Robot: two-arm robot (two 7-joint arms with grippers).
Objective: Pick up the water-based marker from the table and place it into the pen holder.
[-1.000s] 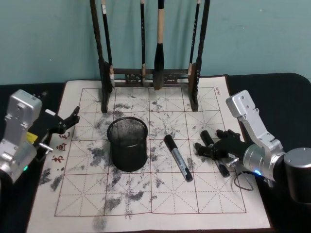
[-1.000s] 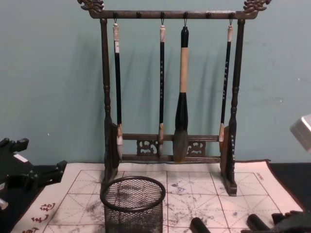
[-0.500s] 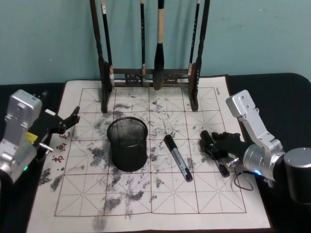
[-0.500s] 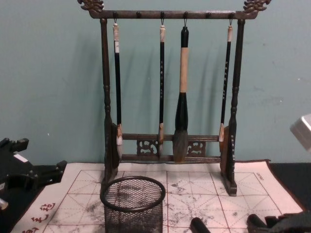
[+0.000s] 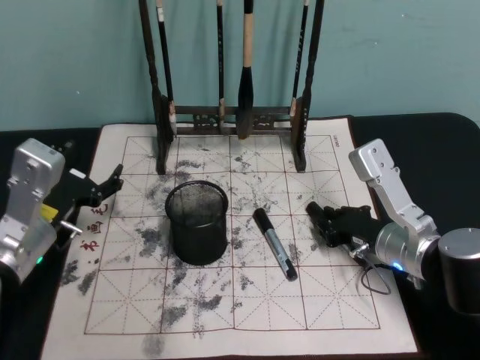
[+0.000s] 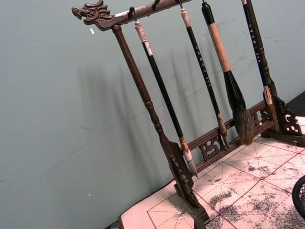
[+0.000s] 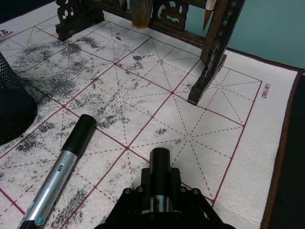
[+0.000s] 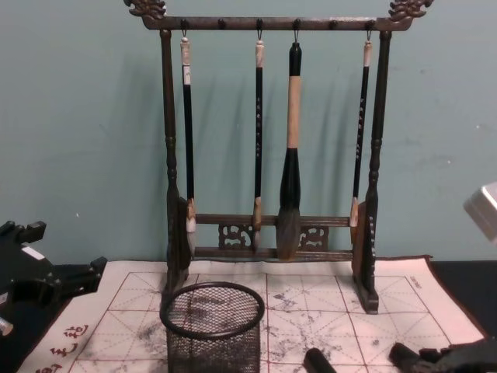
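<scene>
At far left we see the left claw (image 5: 105, 187) hovering over the left edge of a white practice mat (image 5: 247, 315). Its two fingers are spread wide and hold nothing. The mat is ruled in red squares, smudged with grey ink, and covers most of a black surface (image 5: 442, 142).

Toward the middle, the pen holder (image 5: 199, 236), a black wire-mesh cup, stands upright on the mat with its mouth open to us. Behind it, at the mat's far edge, a tall dark wooden brush rack (image 5: 232, 116) stands against a teal wall, with four calligraphy brushes hanging tip down.

Just right of the pen holder, and apart from it, a second marker (image 5: 274, 244) lies flat on the mat. Its black cap points away from the robot and its silver barrel points toward it.

Farther right, the right claw (image 5: 341, 223) sits low over the mat, closed narrowly around the water-based marker (image 7: 159, 167). The marker's black cap sticks out ahead of the claw, pointing toward the rack. From these angles we cannot tell whether that marker is touching the mat or is lifted just clear of it. It is well apart from the pen holder, with the second marker lying between them.
</scene>
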